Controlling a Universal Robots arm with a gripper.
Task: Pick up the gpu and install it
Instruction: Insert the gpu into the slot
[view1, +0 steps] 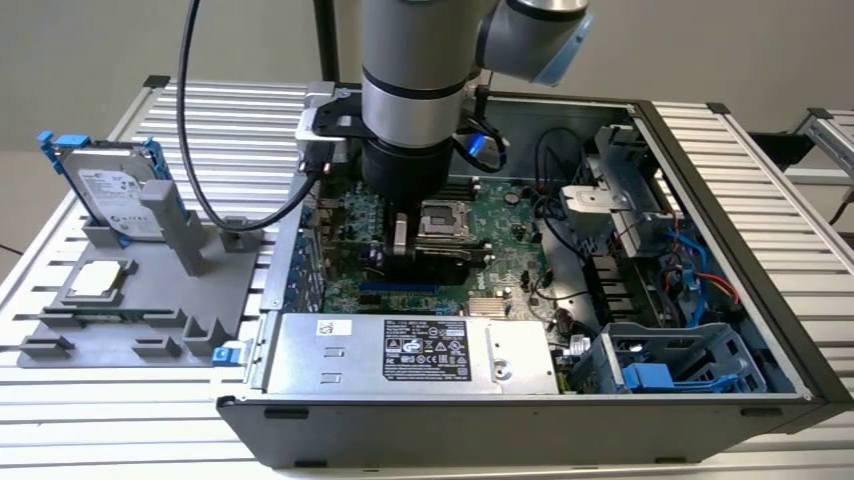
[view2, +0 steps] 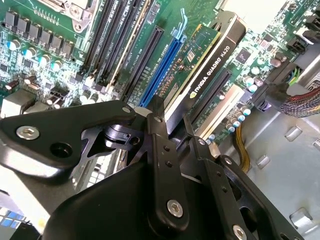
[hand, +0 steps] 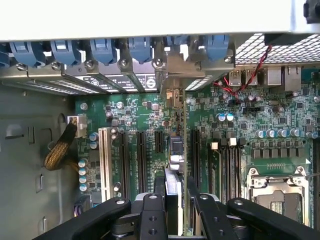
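Observation:
The gpu (view2: 212, 55) stands on edge over the motherboard's (hand: 135, 112) expansion slots, green board on one face and black cooler on the other. In the first wrist view I see the gpu (hand: 174, 150) edge-on, in line with a slot, its silver bracket end toward the case's rear wall. My gripper (view2: 172, 120) is shut on the card's upper edge, one black finger on each face. The same grip shows in the first wrist view, where the gripper (hand: 175, 187) straddles the card. In the exterior view the gripper (view1: 400, 245) is low inside the open computer case (view1: 747, 300). I cannot tell whether the card sits fully in the slot.
A CPU socket (view1: 443, 215) and memory slots (view2: 112, 45) lie close beside the card. A power supply (view1: 407, 352) lies at the case's front, and a blue drive cage (view1: 674, 365) and cables (view1: 694, 255) are at the exterior view's right. A hard drive (view1: 114, 195) stands in a grey holder outside.

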